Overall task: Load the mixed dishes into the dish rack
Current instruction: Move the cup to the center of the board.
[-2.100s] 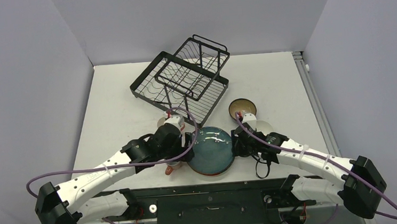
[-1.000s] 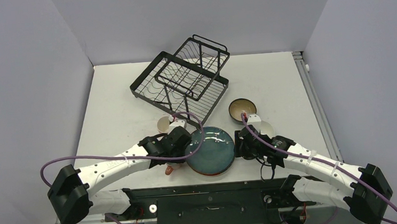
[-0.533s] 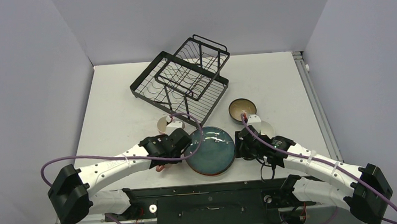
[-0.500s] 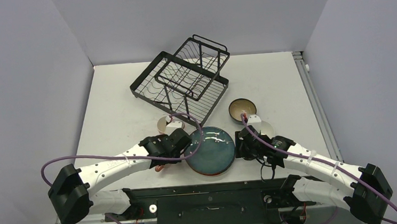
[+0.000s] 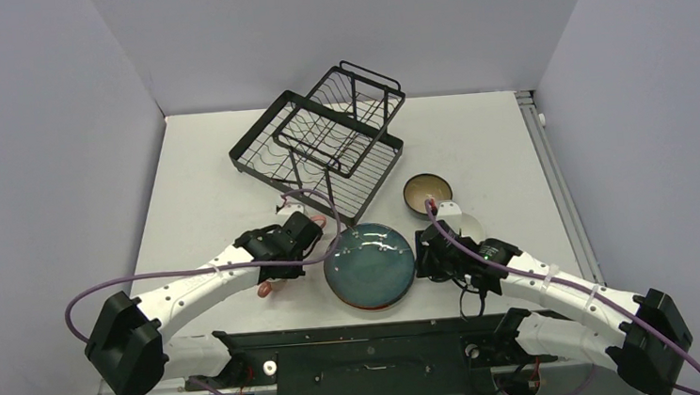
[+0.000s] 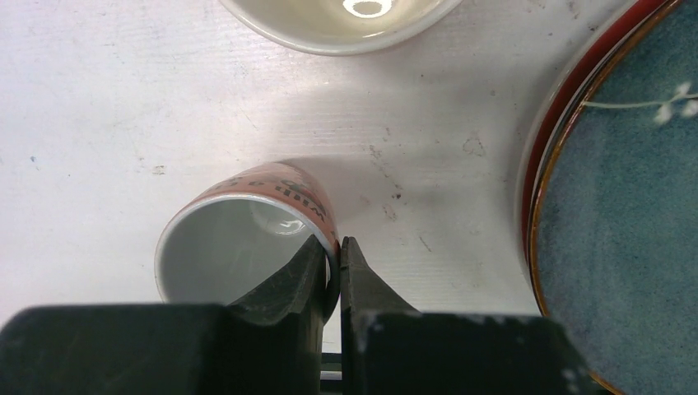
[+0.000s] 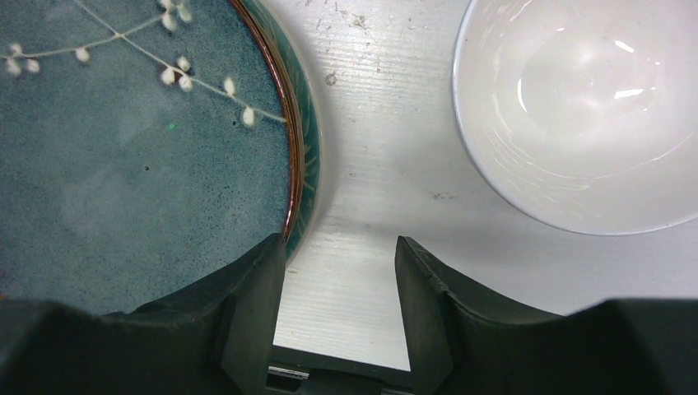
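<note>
My left gripper (image 6: 338,247) is shut on the rim of the pink mug (image 6: 247,247), one finger inside and one outside. The mug tilts with its mouth toward the wrist camera; from above it (image 5: 264,289) peeks out under the left gripper (image 5: 275,271). The dark teal plate (image 5: 369,265) tops a stack with a red-orange plate (image 6: 533,164) below it. My right gripper (image 7: 339,247) is open at the teal plate's (image 7: 123,148) right rim, its left finger over the plate. The small white bowl (image 7: 576,107) lies right of it. The dish rack (image 5: 323,143) stands behind.
The brown bowl (image 5: 427,191) sits right of the rack, with the small white bowl (image 5: 456,219) just in front of it. A pale cream vessel (image 6: 337,20) lies ahead of the pink mug. A green rim (image 7: 306,164) shows under the teal plate.
The left gripper closed on the pink mug's rim, then carried it left, away from the plate stack. The right arm has barely moved.
</note>
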Tool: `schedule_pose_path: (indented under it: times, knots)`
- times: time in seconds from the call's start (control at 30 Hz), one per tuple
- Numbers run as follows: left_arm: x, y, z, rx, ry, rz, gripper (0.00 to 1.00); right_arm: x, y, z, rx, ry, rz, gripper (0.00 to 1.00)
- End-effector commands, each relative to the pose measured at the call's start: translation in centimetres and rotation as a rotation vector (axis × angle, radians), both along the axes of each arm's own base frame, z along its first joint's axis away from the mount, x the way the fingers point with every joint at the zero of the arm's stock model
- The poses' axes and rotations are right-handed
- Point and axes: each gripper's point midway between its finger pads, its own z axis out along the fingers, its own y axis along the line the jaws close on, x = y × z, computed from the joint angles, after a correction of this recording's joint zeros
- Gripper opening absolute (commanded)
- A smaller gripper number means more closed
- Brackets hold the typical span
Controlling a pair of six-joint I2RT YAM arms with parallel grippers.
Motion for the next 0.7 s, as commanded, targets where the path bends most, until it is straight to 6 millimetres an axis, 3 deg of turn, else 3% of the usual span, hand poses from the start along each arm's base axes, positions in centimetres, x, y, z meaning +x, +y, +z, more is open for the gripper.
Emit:
schedule_pose_path:
  times: [0.0,0.43,0.67]
  knots:
    - [0.1,0.0,0.2,-0.022,0.009,-0.013,0.01,1.1,0.5,2.4,0.026,-0.073,-0.003,0.48]
    - [-0.1,0.7,0.9,-0.014,0.011,0.011,0.35,1.7,0.7,3.8,0.023,-0.096,-0.003,0.49]
    - [0.2,1.3,3.0,-0.014,-0.036,0.024,0.45,2.5,0.7,6.6,0.017,-0.144,-0.004,0.5]
